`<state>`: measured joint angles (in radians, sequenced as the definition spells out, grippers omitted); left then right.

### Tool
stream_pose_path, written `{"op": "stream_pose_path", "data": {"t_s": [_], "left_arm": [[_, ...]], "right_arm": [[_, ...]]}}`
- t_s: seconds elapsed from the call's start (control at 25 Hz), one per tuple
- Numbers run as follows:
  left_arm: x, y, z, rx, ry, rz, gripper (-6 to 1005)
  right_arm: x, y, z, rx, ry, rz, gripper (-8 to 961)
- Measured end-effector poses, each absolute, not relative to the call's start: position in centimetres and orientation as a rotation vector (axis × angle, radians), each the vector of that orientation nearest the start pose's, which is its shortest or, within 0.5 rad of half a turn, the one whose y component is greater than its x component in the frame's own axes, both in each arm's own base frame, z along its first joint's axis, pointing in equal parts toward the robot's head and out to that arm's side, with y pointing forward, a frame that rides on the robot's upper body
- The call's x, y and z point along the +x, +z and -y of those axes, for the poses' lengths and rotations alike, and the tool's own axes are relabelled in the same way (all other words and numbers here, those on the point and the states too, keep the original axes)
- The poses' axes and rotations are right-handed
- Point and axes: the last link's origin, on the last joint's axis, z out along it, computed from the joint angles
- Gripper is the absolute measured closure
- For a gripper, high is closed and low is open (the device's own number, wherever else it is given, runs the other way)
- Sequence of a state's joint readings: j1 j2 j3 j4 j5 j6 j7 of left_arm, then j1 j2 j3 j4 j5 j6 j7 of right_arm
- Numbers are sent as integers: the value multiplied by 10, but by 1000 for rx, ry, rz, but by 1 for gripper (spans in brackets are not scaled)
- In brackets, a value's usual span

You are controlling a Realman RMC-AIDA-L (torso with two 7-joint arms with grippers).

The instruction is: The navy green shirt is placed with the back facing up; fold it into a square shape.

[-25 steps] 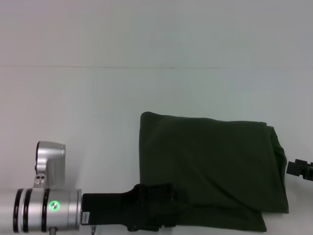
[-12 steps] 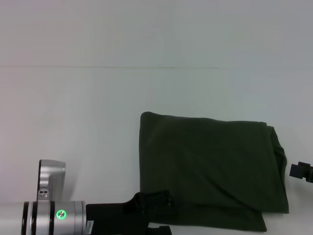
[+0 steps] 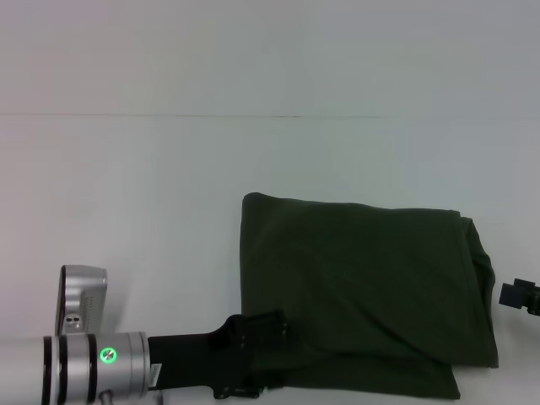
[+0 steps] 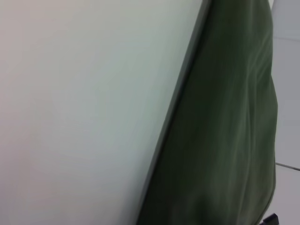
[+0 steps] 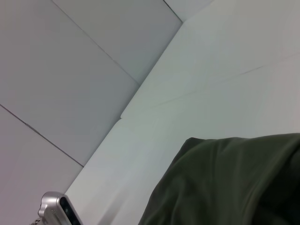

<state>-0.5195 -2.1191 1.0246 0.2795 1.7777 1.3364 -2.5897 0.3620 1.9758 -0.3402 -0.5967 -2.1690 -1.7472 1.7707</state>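
A: Starting at the left, what is there?

B: The left arm comes in low over the white counter (image 3: 152, 211), a silver cylinder with a green light, ending in a black left hand (image 3: 253, 363).

A: Where does that hand sit against the cloth?

B: It lies at the near left corner of the navy green shirt (image 3: 363, 287), its black tip over the cloth's edge. Whether it touches the cloth I cannot tell.

A: Clenched or released?

B: I cannot tell. Its fingers are lost against the dark cloth in the head view, and the left wrist view shows none of them.

A: What does the left wrist view show?

B: The shirt's straight folded edge running slantwise, bare counter on one side and dark olive cloth with soft creases on the other.

A: And the shirt itself?

B: It lies flat on the counter, folded into a rough rectangle, plain side up. From the left hand it stretches away to the right and to the far side. The left edge is straight and clean. Along the near edge a lower layer sticks out past the upper one. The right side is rounded and a bit bunched.

A: Then the right?

B: The right hand (image 3: 519, 297) shows only as a small black piece at the frame's right border, just beside the shirt's right edge and apart from it. Whether it is clenched or released I cannot tell.

A: The right wrist view?

B: A shirt corner on the counter, with pale wall panels (image 5: 84, 70) behind.
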Motion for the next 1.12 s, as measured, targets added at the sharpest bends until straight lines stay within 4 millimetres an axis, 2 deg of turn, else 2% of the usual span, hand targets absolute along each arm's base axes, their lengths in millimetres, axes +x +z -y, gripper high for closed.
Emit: {"op": "stream_pose_path", "data": {"t_s": [0.64, 1.04, 1.12], "left_arm": [[-271, -98, -290, 1644, 661, -2401, 80], [-273, -93, -299, 1687, 658, -2424, 268], [-271, -93, -301, 1700, 652, -2416, 339]], "right_arm": [[342, 60, -263, -2378, 871, -1441, 6], [340, 62, -264, -2382, 885, -1432, 6], [340, 62, -264, -2383, 886, -1432, 6]]}}
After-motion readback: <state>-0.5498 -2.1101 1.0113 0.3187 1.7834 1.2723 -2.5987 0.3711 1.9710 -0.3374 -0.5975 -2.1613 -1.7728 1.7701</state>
